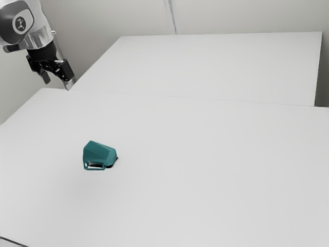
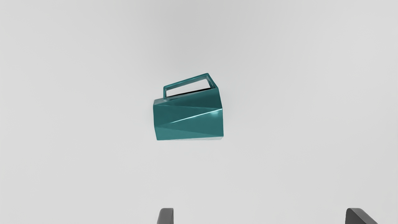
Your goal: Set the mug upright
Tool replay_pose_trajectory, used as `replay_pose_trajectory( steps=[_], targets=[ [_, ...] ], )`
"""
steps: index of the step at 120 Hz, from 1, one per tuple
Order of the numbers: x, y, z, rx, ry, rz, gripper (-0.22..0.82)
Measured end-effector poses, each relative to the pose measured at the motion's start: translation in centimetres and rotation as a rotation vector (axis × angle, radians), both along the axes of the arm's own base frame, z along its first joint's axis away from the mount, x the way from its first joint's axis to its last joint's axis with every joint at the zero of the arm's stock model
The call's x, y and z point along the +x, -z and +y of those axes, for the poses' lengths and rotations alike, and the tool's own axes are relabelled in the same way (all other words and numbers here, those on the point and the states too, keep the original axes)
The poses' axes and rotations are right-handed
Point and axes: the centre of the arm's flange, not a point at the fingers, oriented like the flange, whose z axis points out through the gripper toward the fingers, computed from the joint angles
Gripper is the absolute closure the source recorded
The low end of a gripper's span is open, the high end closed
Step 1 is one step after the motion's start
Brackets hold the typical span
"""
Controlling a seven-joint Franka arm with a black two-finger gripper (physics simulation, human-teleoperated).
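On the white table (image 1: 205, 175) the teal mug (image 1: 99, 153) lies sideways, so I judge righting it remains. My gripper (image 1: 57, 83) hangs well apart, jaws spread.

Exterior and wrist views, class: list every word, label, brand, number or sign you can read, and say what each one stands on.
No words or numbers can be read.
Arm: a round emblem, its mark too small to make out.
Mug: no lettering on the sides that show.

There is one mug (image 2: 189, 121) and one hand (image 1: 57, 81) with two fingers (image 2: 166, 217).
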Motion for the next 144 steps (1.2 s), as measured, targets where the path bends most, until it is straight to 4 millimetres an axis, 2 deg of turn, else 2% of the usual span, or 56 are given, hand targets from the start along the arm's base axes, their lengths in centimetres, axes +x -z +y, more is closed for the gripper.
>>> replay_pose_trajectory(
  steps=[27,47,52,68,92,103,123,134,144],
  targets=[
    [0.0,0.5,-0.1,-0.002,0.002,0.005,0.0],
    [-0.4,1.2,0.5,-0.019,-0.012,0.02,0.0],
    [-0.8,1.8,1.2,-0.054,-0.034,0.027,0.0],
    [-3.0,5.7,5.7,-0.225,-0.174,0.073,0.0],
    [-6.0,13.2,11.3,-0.487,-0.397,0.14,0.0],
    [-6.2,16.4,13.3,-0.564,-0.478,0.171,0.0],
    [-5.7,21.0,15.6,-0.649,-0.573,0.199,0.0],
    [-4.9,23.3,16.7,-0.676,-0.619,0.191,0.0],
    [-3.5,24.9,16.8,-0.692,-0.637,0.183,0.0]
  ],
)
